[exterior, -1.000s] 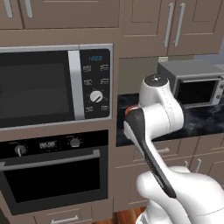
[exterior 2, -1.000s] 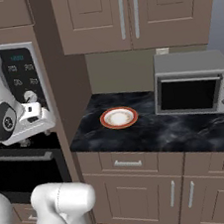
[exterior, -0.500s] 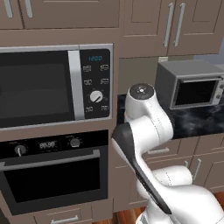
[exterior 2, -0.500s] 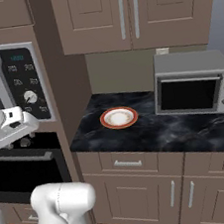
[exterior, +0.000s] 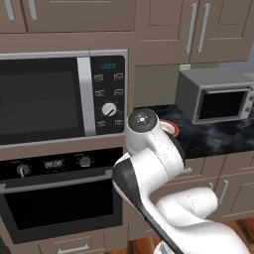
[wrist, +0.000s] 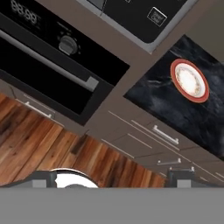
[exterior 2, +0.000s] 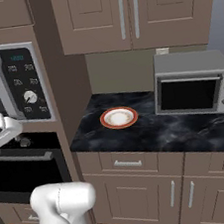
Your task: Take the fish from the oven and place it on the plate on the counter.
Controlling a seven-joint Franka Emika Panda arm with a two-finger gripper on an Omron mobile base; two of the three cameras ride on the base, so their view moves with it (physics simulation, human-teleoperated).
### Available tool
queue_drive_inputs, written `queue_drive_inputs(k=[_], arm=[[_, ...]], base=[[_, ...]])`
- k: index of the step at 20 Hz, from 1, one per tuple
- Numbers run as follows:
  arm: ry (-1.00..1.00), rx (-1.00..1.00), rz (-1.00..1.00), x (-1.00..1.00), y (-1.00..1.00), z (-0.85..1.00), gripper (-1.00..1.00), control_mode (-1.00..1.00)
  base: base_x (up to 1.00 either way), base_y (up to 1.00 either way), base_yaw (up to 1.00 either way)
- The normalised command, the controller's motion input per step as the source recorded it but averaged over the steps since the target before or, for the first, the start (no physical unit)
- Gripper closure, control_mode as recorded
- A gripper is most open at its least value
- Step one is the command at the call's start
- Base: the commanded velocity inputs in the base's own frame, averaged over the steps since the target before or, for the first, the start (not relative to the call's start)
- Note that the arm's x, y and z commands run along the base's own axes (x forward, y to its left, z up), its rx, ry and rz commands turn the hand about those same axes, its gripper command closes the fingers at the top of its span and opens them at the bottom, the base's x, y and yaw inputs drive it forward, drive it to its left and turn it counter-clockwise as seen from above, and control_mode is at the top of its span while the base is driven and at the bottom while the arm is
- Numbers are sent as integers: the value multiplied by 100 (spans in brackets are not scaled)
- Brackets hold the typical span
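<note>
Oven (exterior: 54, 198) door closed, silver bar handle (wrist: 48, 61) across its top, fish not visible behind the dark glass so can't tell where it sits. Plate (exterior 2: 119, 117) bare on the counter (exterior 2: 176, 130), between the oven column and the grey toaster oven (exterior 2: 193, 89). Gripper (wrist: 113, 178) jaws wide apart, holding nothing, hanging over the wood floor (wrist: 39, 140) in front of the drawers

One oven (exterior: 54, 198), one microwave (exterior: 59, 96), one toaster oven (exterior 2: 193, 89) — one plate (exterior 2: 118, 117).
</note>
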Motion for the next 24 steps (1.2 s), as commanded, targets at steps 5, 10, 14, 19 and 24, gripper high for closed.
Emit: queue_drive_inputs(k=[5,10,14,19,24], arm=[[-5,-5,12,-7,30,-20,-100,-100],[-6,-9,18,-3,21,-29,-100,-100],[-9,-9,21,0,29,-31,-100,-100],[-3,-14,17,0,47,-42,-100,-100],[-16,-16,15,-2,40,-27,-100,-100]], base=[[0,0,0],[0,0,0],[0,0,0],[0,0,0],[0,0,0]])
